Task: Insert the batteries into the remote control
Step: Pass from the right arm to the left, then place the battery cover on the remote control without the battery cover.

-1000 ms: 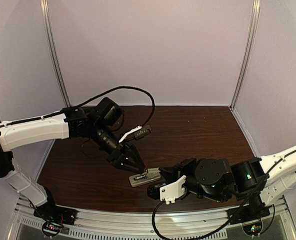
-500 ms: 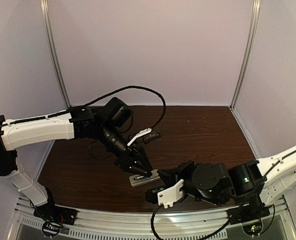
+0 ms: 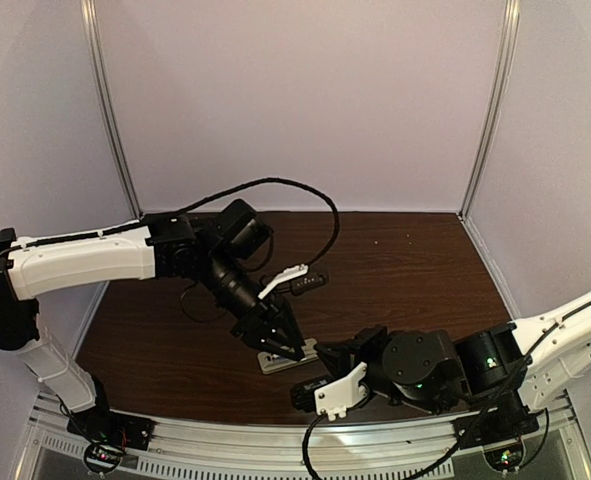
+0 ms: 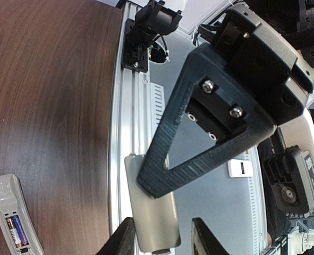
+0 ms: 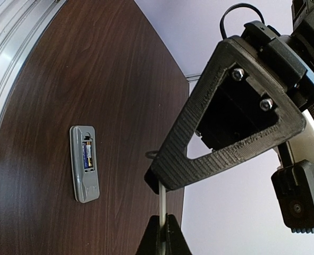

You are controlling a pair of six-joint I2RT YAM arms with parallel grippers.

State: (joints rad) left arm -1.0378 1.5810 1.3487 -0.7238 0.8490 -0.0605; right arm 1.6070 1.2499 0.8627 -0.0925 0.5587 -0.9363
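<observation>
— Near the front edge of the dark wooden table (image 5: 50, 95) lies the small flat pale-grey rectangular remote control (image 5: 85, 183), back up. What's in it?
— Its open battery bay (image 4: 9, 227) holds two cylindrical batteries side by side, one blue-purple and one whitish.
— What changed?
— The left tool (image 3: 278, 345) has swung down over the remote, jaws narrowed yet apart, flanking a thin flat grey plate (image 4: 154, 218), probably the bay's cover.
— And the right tool (image 5: 161, 236)?
— Pinched tight on that plate's edge. A handover looks likely, and with both batteries in, only the cover seems left to put on.
</observation>
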